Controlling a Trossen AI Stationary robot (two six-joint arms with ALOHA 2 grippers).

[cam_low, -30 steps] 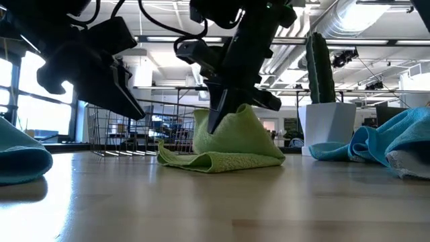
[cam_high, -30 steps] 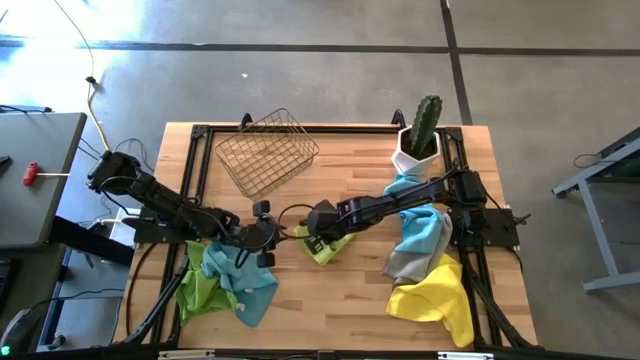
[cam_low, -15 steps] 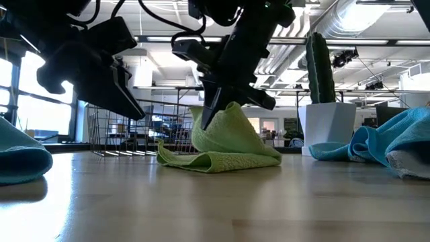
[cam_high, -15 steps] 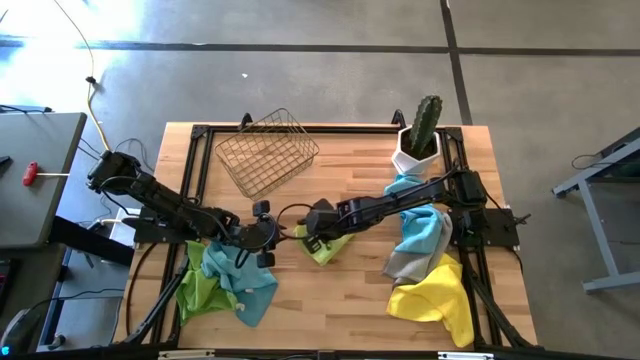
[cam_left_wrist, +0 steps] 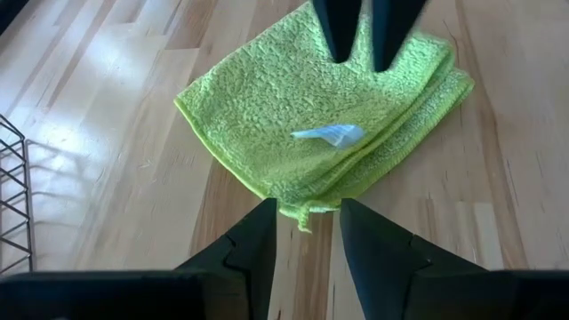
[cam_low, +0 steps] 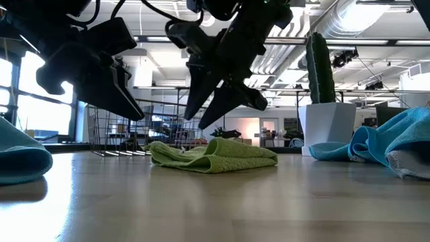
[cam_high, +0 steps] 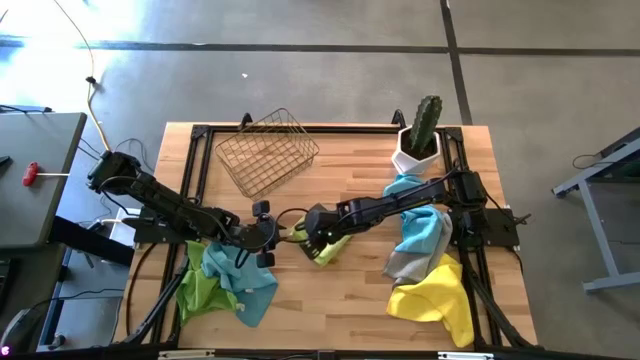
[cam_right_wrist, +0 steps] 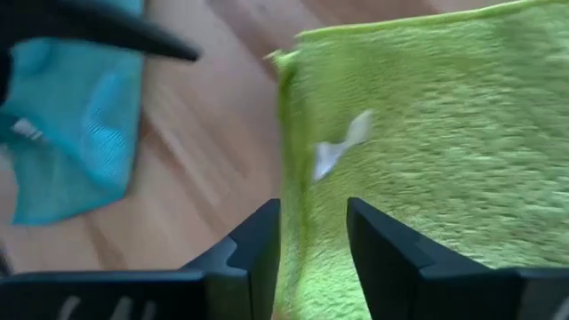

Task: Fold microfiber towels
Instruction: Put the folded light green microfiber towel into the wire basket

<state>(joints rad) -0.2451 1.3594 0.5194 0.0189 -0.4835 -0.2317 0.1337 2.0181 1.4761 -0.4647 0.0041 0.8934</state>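
Observation:
A lime green microfiber towel (cam_high: 322,247) lies folded flat on the table's middle, a white tag (cam_left_wrist: 329,135) on its top layer. My right gripper (cam_low: 213,121) hangs open just above the towel (cam_low: 213,155), fingers slanting down and clear of it. My left gripper (cam_left_wrist: 307,236) stands open above the table, just left of the towel's corner, with nothing between its fingers. More towels lie in two heaps: green and blue (cam_high: 228,283) at the near left, blue, grey and yellow (cam_high: 428,262) at the right.
A wire basket (cam_high: 265,152) lies at the far left of the table. A cactus in a white pot (cam_high: 420,135) stands at the far right. Bare wood shows between the two heaps, near the front edge.
My right gripper has opened, let go of the lime green towel's raised fold and drawn a little up and toward the table's left. The raised part has dropped onto the layer below, so the towel now lies flat.

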